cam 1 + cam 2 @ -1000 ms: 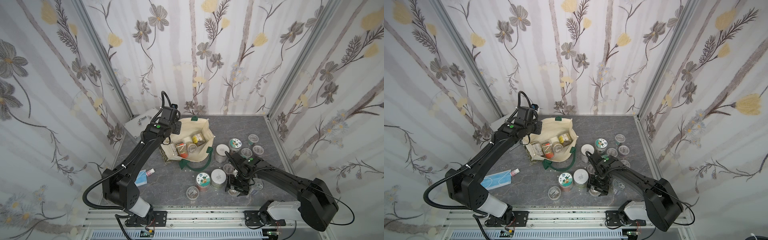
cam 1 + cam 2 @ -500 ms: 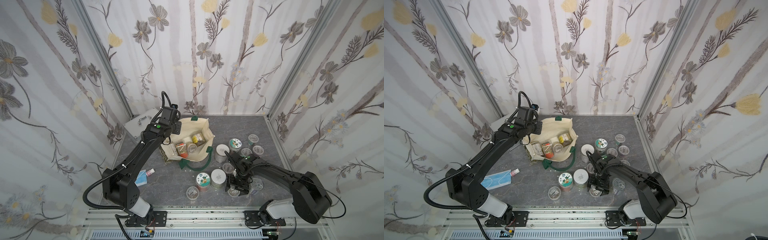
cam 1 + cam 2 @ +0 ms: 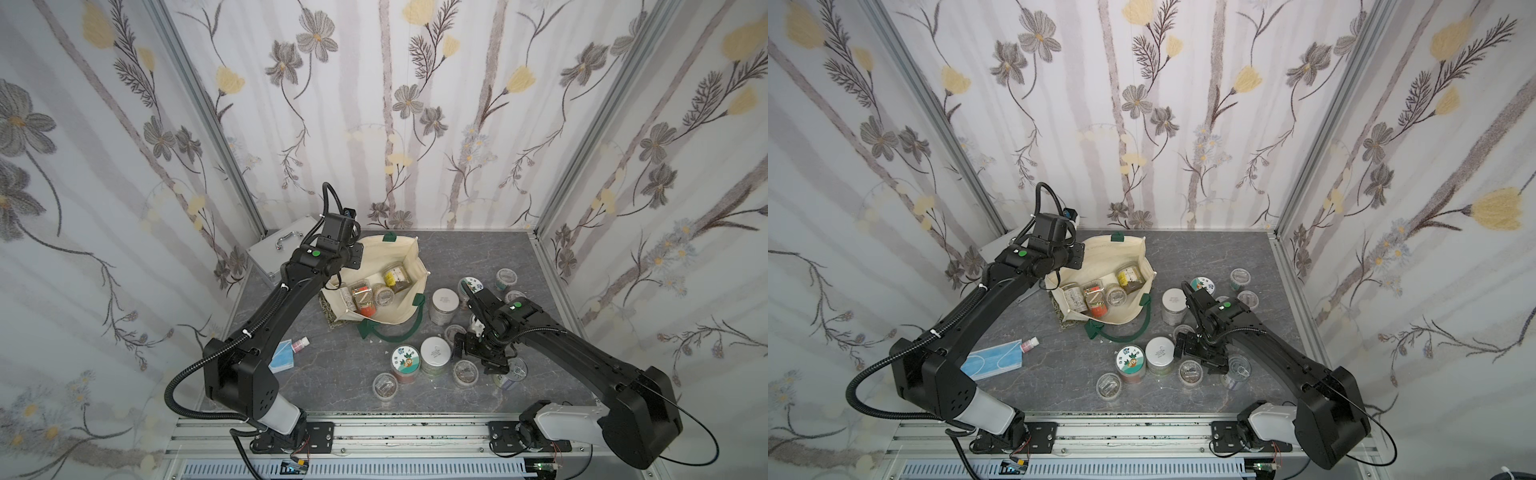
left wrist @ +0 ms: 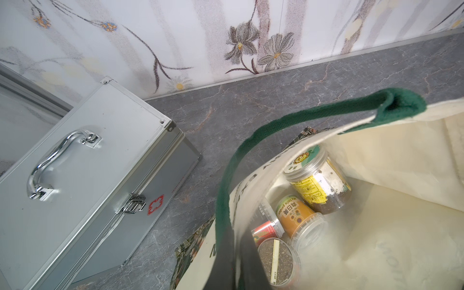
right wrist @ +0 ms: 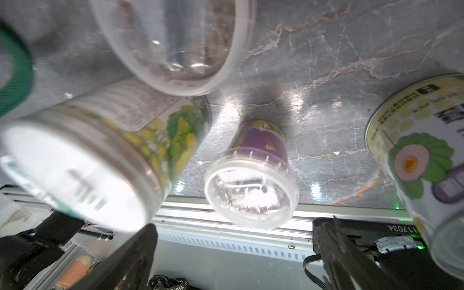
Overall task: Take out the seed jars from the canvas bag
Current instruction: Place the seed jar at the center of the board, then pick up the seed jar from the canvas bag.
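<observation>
My right gripper (image 5: 237, 226) is wide open and empty. A purple-label seed jar (image 5: 258, 148) stands on the table (image 5: 326, 75) just ahead. My left gripper (image 3: 341, 272) is closed at the canvas bag (image 3: 399, 257) rim. More seed jars (image 3: 376, 293) lie inside, so next I think I reach in and grab one.

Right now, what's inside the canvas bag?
Inside the canvas bag: a yellow-label jar, an orange-label jar, a red-label jar and a short clear jar. Whatever lies beneath them is covered.
</observation>
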Robot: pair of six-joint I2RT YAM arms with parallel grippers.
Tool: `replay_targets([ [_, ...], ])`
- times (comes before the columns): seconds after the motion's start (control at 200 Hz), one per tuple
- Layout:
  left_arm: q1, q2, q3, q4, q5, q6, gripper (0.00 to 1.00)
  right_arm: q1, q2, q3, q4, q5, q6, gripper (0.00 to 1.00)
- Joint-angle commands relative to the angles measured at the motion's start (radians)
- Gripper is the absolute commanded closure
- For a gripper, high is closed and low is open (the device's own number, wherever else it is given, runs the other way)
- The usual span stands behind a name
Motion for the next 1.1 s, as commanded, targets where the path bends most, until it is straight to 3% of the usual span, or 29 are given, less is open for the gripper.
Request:
replay_targets([
  [0.0, 0.0, -0.019, -0.004, 0.036, 0.02, -0.004, 1.0, 0.012, -0.046, 0.085, -0.017, 0.019, -0.046, 0.0],
  [0.13, -0.003, -0.03, -0.006, 0.043, 0.034, -0.005, 1.0, 0.059, -0.046, 0.263, 0.022, 0.085, -0.087, 0.0],
  [0.285, -0.012, -0.036, -0.018, 0.056, 0.05, 0.001, 1.0, 0.151, 0.014, 0.386, 0.265, 0.094, -0.097, 0.0],
  [0.355, -0.025, -0.036, -0.024, 0.059, 0.045, 0.01, 1.0, 0.196, 0.091, 0.465, 0.345, 0.121, -0.128, 0.0],
  [0.61, -0.043, -0.044, -0.034, 0.066, 0.026, 0.03, 1.0, 0.314, 0.466, 0.842, 0.417, 0.408, -0.316, 0.0],
  [0.824, -0.043, -0.047, -0.032, 0.065, 0.017, 0.026, 1.0, 0.308, 0.665, 0.9, 0.509, 0.626, -0.407, 0.0],
  [0.974, -0.041, -0.042, -0.025, 0.057, 0.003, 0.021, 1.0, 0.288, 0.77, 0.951, 0.519, 0.698, -0.416, 0.0],
  [1.094, -0.04, -0.042, -0.021, 0.055, 0.0, 0.019, 1.0, 0.251, 0.815, 0.95, 0.536, 0.658, -0.396, 0.03],
])
